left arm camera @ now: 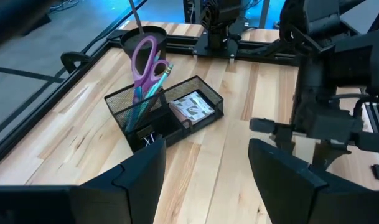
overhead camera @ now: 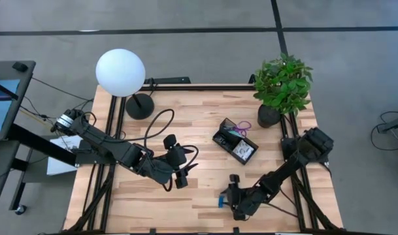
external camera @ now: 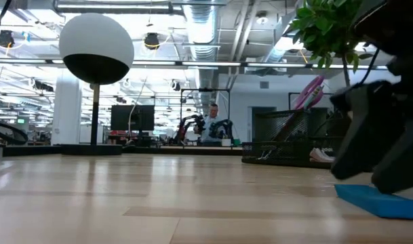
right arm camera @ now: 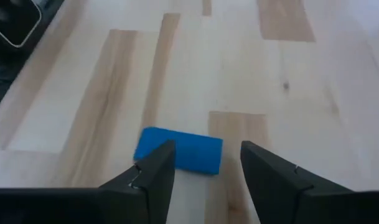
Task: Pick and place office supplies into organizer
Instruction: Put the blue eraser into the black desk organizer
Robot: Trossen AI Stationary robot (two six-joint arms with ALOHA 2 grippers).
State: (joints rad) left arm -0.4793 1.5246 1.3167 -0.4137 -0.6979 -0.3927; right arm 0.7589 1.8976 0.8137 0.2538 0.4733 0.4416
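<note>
In the high view, a white globe lamp point(overhead camera: 121, 72) stands at the upper left of the wooden worktop point(overhead camera: 185, 124), its black round base point(overhead camera: 139, 106) just below and to the right of the globe. The left arm reaches in from the left edge, and the left tool point(overhead camera: 181, 177) sits a little left of centre in the lower half of the frame, its fingers point(left arm camera: 136, 180) spread apart with nothing between them. Right of centre lies the black mesh organizer point(overhead camera: 234, 140), purple-handled scissors point(overhead camera: 241, 129) standing in its taller section and a white patterned packet point(overhead camera: 244, 151) lying in its low tray. In the left wrist view, pens point(left arm camera: 153, 84) stand beside the scissors. At the lower middle of the frame, the blue block point(overhead camera: 221, 202) lies flat on the worktop. The right tool point(overhead camera: 231, 198) is just beside it, lowered over it. In the right wrist view, its fingers point(right arm camera: 155, 168) stand apart on either side of the near edge of the block without clearly pressing it. A potted plant point(overhead camera: 281, 85) stands at the upper right corner.
</note>
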